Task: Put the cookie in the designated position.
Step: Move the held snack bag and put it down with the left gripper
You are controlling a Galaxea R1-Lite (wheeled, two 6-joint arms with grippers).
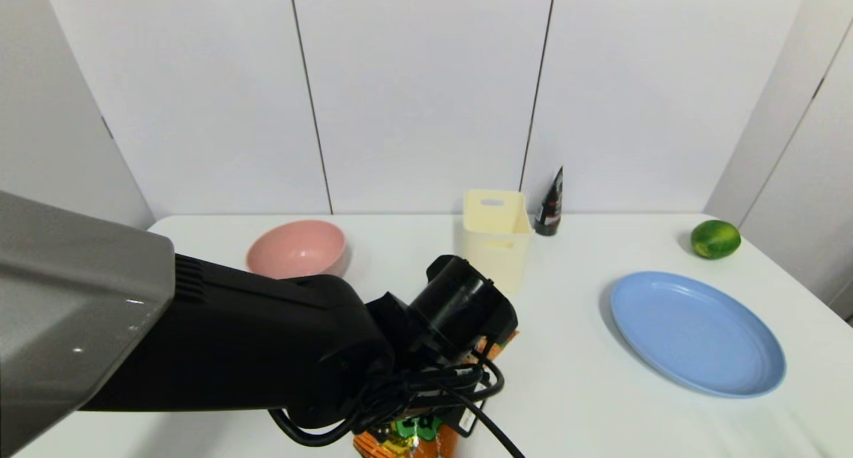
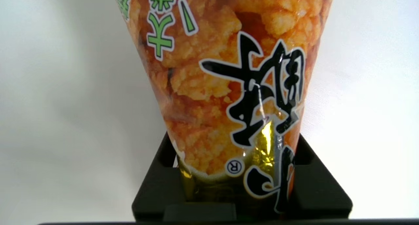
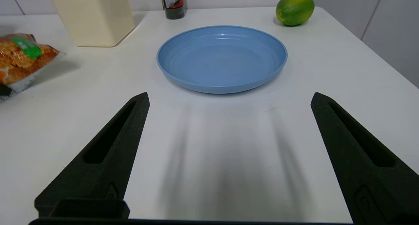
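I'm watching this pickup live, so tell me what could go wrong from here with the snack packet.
The left pincer pinches the cookie around its middle, so the glossy, limp packet may slip or sag. The cream bin stands just beyond the arm, so a swing could clip it. Which spot is meant is not shown.

The right gripper (image 3: 229, 100) is hovering spread wide over the white table (image 3: 343, 71). A blue plate (image 3: 222, 58) is sitting just beyond the fingertips, between them; the cookie (image 3: 23, 59) is lying outside one finger.
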